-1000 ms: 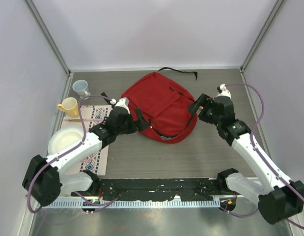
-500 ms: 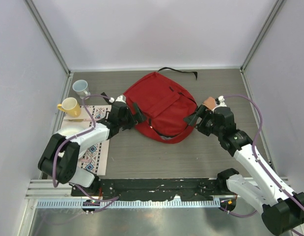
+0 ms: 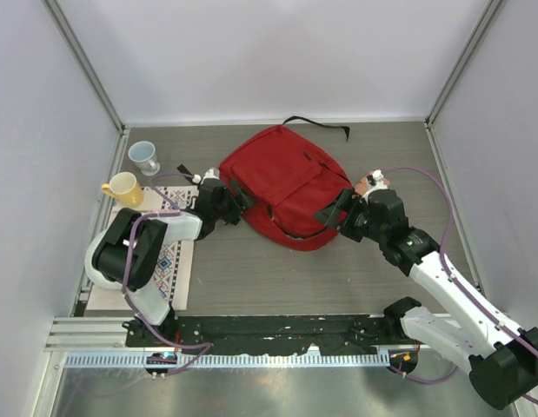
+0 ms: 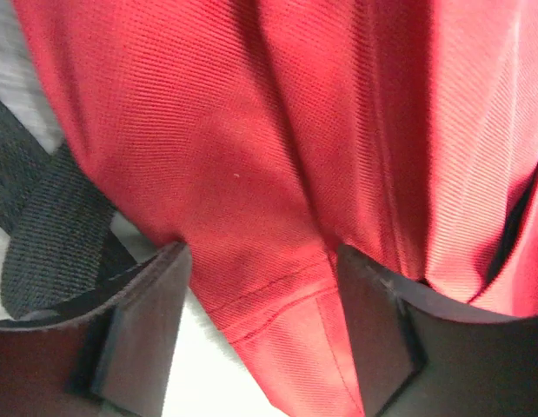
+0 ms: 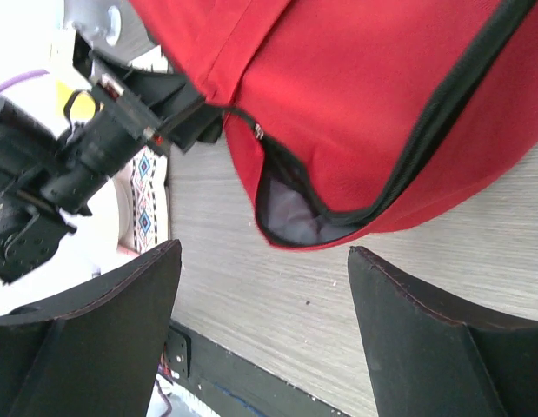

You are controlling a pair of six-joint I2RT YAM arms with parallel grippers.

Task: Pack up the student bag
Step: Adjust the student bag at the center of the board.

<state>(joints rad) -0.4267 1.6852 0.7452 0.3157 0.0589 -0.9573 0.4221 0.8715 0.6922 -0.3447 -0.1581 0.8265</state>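
- The student bag (image 3: 282,184) lies flat around the middle of the table, a little toward 12 o'clock. It is one red backpack with black zipper trim.
- Its black strap (image 3: 316,124) trails off the far end toward 12 o'clock.
- At the bag's 6 o'clock edge the zipper gapes, and the right wrist view shows the grey lining (image 5: 295,217) inside.
- The table (image 3: 251,278) is grey wood grain. Plain white walls and metal corner posts enclose it, and a black rail (image 3: 277,328) runs along the 6 o'clock edge.
- Count: one bag, two mugs, one mat, two arms.
- The left gripper (image 3: 235,195) sits at the bag's 9 o'clock side. Its fingers (image 4: 147,321) are spread, with a fold of the bag's red hem (image 4: 277,287) between them.
- The left arm is folded tightly, elbow raised over the mat, and its forearm reaches low toward 2 o'clock.
- The right gripper (image 3: 329,214) is at the bag's 4 o'clock side, beside the gaping zipper. Its fingers (image 5: 408,339) are spread wide over bare table and pinch nothing.
- The right arm stretches long from its base toward 10 o'clock.
- A patterned mat (image 3: 169,261) lies at the bag's 8 o'clock, partly under the left arm.
- A yellow mug (image 3: 122,188) stands at the bag's 9 o'clock, and a pale blue mug (image 3: 144,156) at its 10 o'clock. The two are near each other but apart.
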